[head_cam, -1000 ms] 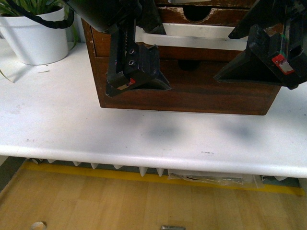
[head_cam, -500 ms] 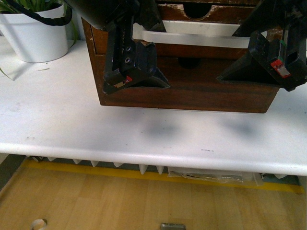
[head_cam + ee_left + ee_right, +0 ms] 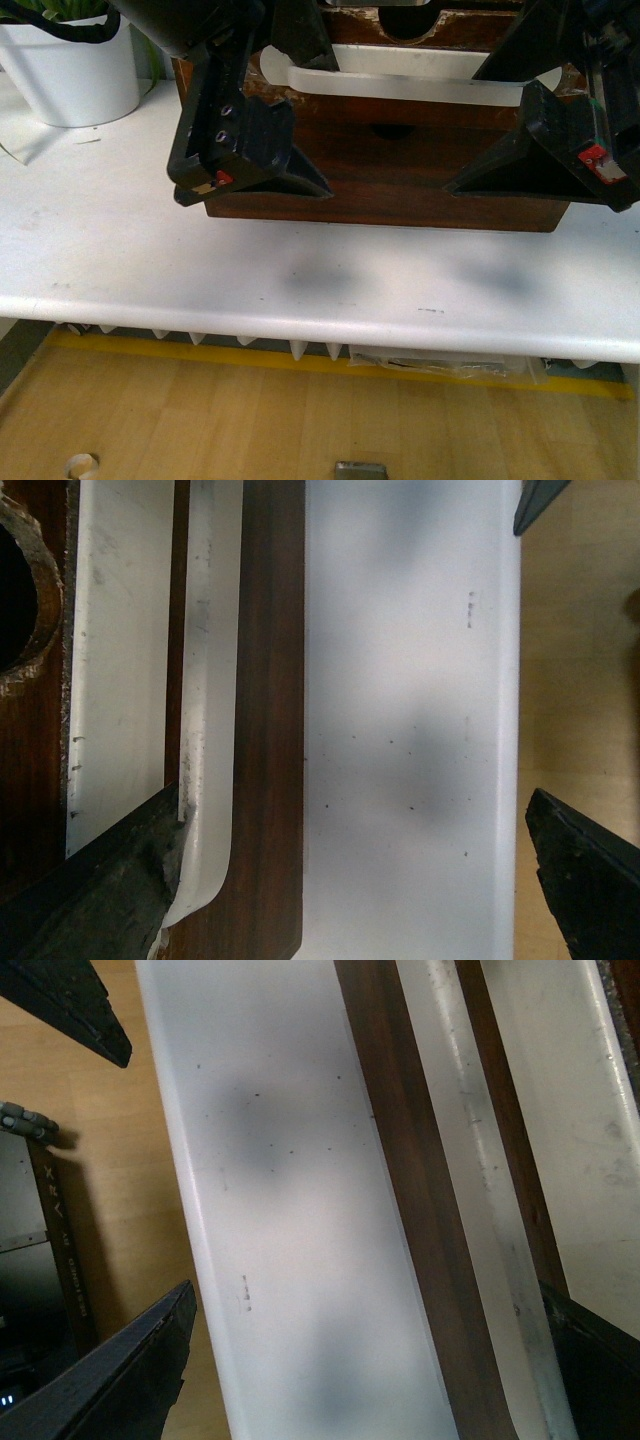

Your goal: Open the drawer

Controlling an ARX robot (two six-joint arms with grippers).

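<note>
The drawer (image 3: 455,30) is the upper dark brown front of a wooden box, with a half-round notch in its chipped top edge. Its long white handle (image 3: 400,80) runs across it. My left gripper (image 3: 250,155) hangs open at the handle's left end. In the left wrist view one finger (image 3: 100,900) lies against the handle's curved end (image 3: 205,780); the other (image 3: 585,880) is out over the table edge. My right gripper (image 3: 540,150) hangs open at the handle's right end (image 3: 480,1160), with its jaws standing wide on either side of the handle and the table strip.
The box stands on a white table (image 3: 150,270), whose front edge runs close below both grippers. A plain handle-less drawer front (image 3: 400,180) is under the handled one. A white plant pot (image 3: 70,70) stands at the back left. Wooden floor (image 3: 300,420) lies below.
My left gripper has moved left, to the handle's left end, which now shows. My right gripper has hardly moved.
</note>
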